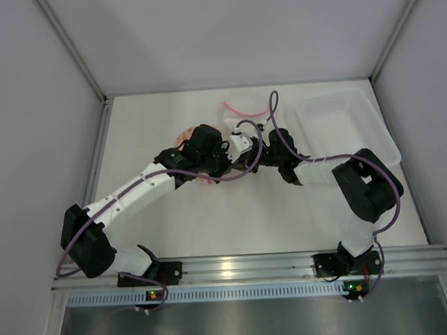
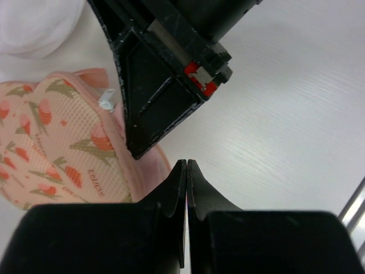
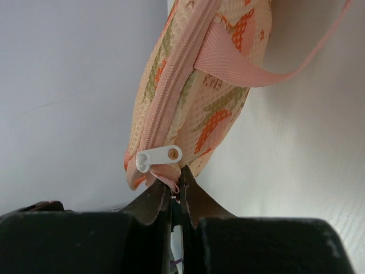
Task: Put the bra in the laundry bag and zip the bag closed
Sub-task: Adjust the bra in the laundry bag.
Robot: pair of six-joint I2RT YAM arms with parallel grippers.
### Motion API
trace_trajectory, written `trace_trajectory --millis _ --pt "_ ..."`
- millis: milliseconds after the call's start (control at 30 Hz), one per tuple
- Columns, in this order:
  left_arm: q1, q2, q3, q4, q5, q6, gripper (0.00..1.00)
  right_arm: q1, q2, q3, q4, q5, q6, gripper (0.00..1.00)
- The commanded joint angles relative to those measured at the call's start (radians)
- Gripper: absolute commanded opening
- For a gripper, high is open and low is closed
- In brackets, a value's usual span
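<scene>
My left gripper [image 2: 186,168] is clenched tip to tip, just beside the pink edge of the laundry bag [image 2: 51,142]. My right gripper [image 3: 181,174] is clamped too. I think it's pinching the bag at its zip end, though the tips hide the bite. The white zipper pull [image 3: 159,157] sits right above them. The bag lies left of the table's middle, under my left arm. Farther back is a white mesh pouch [image 1: 235,107], and far right a clear tray [image 1: 341,120].
</scene>
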Motion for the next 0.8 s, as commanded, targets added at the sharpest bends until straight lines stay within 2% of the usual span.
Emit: trace_trajectory --millis 0,67,167,200,233,267,367,433,600,767 --pt "-0.003 -0.031 0.034 0.014 0.118 -0.061 0.00 0.008 0.001 0.044 0.069 0.010 0.023 0.00" --pt "-0.003 -0.034 0.029 0.016 0.123 -0.082 0.00 0.008 0.007 0.041 0.084 0.013 0.039 0.00" --pt "0.007 -0.043 0.063 0.016 -0.004 -0.075 0.00 0.005 -0.010 0.029 0.077 0.000 0.026 0.00" --pt "0.025 -0.043 0.072 0.016 -0.026 -0.068 0.05 0.001 -0.014 0.025 0.069 -0.004 0.026 0.00" --pt "0.049 -0.046 0.089 0.013 -0.040 -0.052 0.13 0.001 -0.019 0.020 0.067 -0.004 0.027 0.00" --pt "0.054 -0.049 0.087 0.013 -0.052 -0.030 0.33 0.001 -0.027 0.011 0.067 -0.005 0.027 0.00" --pt "0.034 -0.055 0.078 0.013 -0.118 0.039 0.60 0.002 -0.033 0.008 0.073 -0.011 0.036 0.00" --pt "0.019 -0.049 0.077 0.002 -0.129 0.057 0.63 0.005 -0.037 0.009 0.066 -0.010 0.039 0.00" --pt "-0.003 -0.043 0.047 -0.003 -0.134 0.085 0.64 0.010 -0.047 0.009 0.061 -0.016 0.039 0.00" --pt "-0.007 -0.002 0.060 -0.001 -0.235 0.099 0.61 0.008 -0.057 0.005 0.061 -0.022 0.044 0.00"
